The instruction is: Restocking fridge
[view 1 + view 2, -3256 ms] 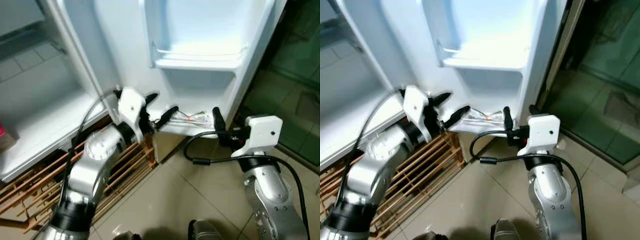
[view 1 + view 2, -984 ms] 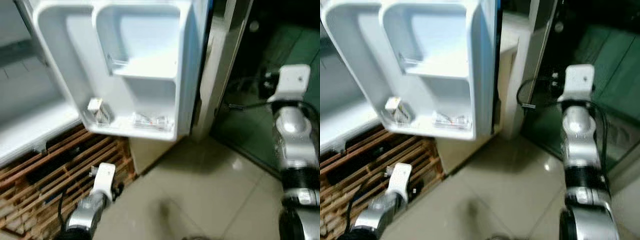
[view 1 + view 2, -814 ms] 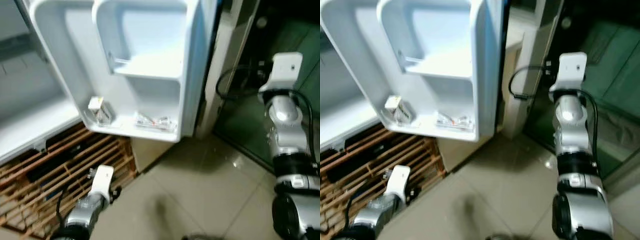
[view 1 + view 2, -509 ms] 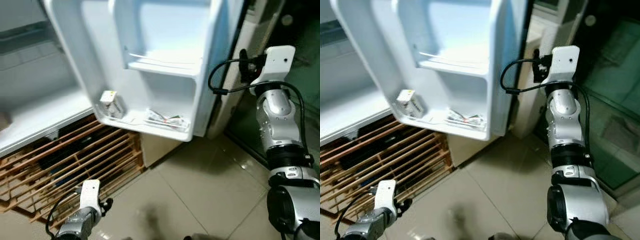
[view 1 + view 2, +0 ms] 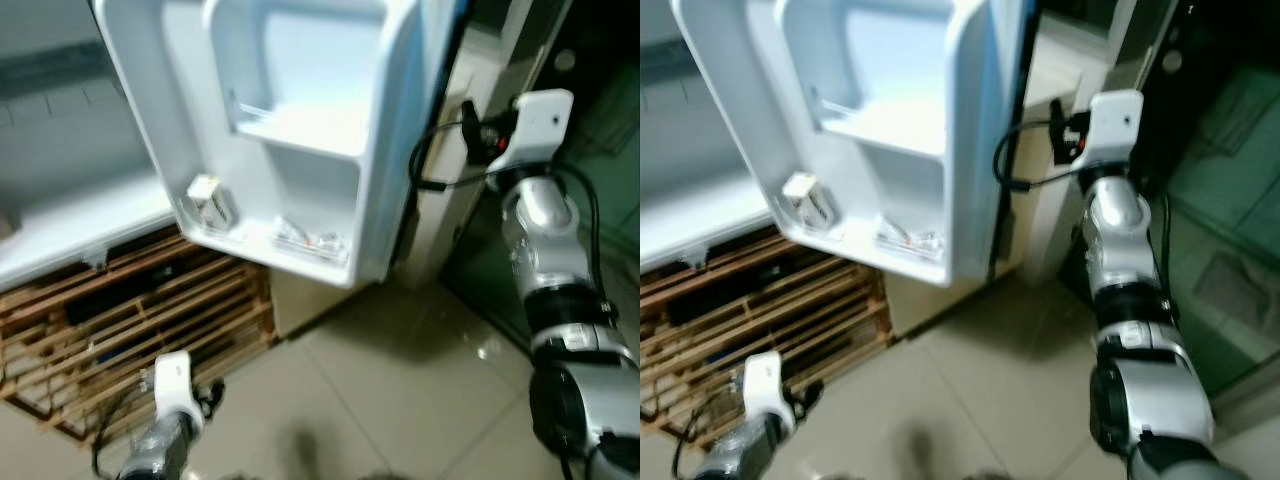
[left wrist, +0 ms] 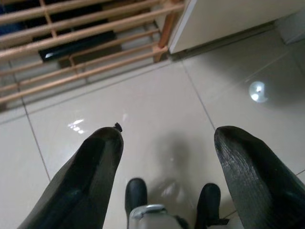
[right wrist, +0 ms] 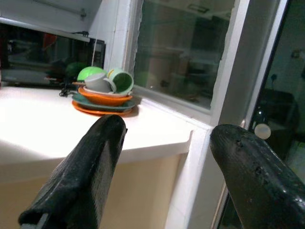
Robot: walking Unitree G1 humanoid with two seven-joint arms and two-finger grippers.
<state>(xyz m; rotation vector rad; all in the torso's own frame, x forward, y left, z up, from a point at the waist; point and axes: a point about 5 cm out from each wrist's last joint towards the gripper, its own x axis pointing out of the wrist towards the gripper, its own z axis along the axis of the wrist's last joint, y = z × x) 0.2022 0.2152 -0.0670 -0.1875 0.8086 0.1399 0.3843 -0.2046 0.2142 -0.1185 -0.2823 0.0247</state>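
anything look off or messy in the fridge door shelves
A little. In the fridge door, the small carton leans tilted in the bottom shelf's corner, and the clear packet lies flat beside it. No spill or damage visible. Both hands are away, open.

White fridge door (image 5: pixel 300 130), black fingers, beige tiles.

The door's shelves are white, tinted pale blue; a small white carton (image 5: pixel 208 200) and a clear wrapper (image 5: pixel 310 240) with what may be an orange mark sit in the lowest one. The wooden rack (image 5: pixel 130 320) is orange-brown, the floor (image 6: pixel 157 119) glossy beige. On the white counter (image 7: pixel 71 129) an orange plate (image 7: pixel 102 102) holds green and grey cups (image 7: pixel 107 81). Both arms are silver with white wrist housings.
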